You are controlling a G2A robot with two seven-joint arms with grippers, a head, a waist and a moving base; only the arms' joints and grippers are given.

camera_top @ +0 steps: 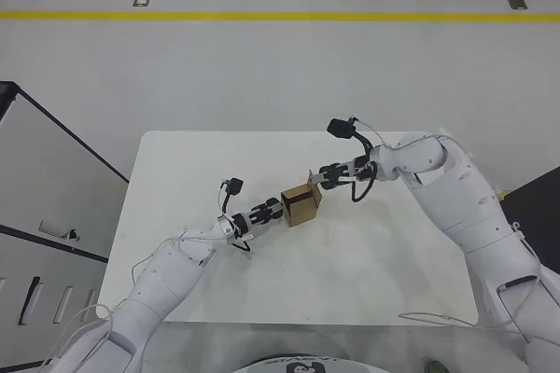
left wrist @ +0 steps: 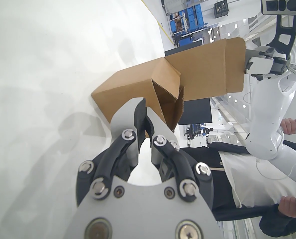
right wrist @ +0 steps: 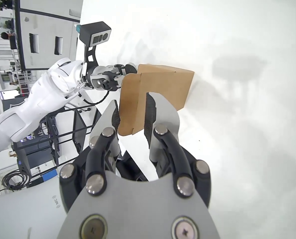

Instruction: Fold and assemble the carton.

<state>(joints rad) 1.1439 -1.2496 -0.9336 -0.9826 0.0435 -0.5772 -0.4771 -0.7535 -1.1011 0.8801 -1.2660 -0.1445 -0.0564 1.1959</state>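
- Since the next move hangs on one loose flap, here's the layout. The carton (camera_top: 300, 205) sits mid-frame in the top view on the white surface (camera_top: 215, 168). It's sandwiched between the two arms on a diagonal running from lower left to upper right.
- The left gripper (left wrist: 145, 105) comes at it from the lower left of the top view. Its jaws are pressed nearly together, pinching the near edge of the carton wall right beside the open end.
- The right gripper (right wrist: 131, 98) comes in from the upper right. Its jaws are spread and straddle the tip of the lid flap (right wrist: 129, 103). One pad looks to be touching the cardboard and the other shows a gap, so I wouldn't call it clamped.
- That lid flap stands up off the carton's upper-right side in the top view. So it's on the right gripper's side, away from the left one.
- My guess is the flap has to swing down toward the lower left, over the open mouth. The right arm is the nearer one for that, with the left just anchoring the body.
- Count: one carton, one lid flap still up, one small side flap (left wrist: 166, 75) already tipped inward, and two grippers, both at the carton.
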